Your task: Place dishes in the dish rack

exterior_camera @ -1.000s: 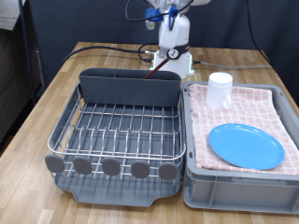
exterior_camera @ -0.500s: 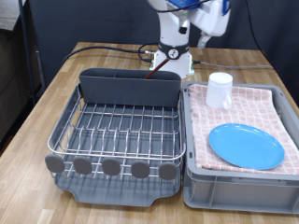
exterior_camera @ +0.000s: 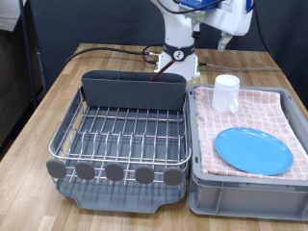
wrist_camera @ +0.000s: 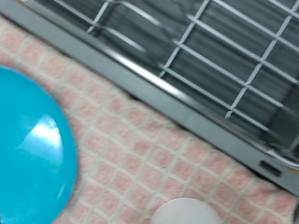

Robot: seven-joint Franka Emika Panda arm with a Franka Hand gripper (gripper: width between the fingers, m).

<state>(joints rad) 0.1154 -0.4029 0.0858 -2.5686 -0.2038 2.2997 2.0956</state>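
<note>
- Gripper (exterior_camera: pixel 223 40) hangs high above the white cup (exterior_camera: pixel 226 93), partly cropped; I cannot tell whether its fingers are apart.
- Blue plate (exterior_camera: pixel 253 150) lies on checked cloth.
- Dish rack (exterior_camera: pixel 120 135) holds no dishes.

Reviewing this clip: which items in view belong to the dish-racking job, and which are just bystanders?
Job items: blue plate and white cup, both in the tub; wire dish rack, no dishes visible in it; hand, high above the cup.

Bystanders: grey tub, pink checked cloth, wooden table, black cable.
</note>
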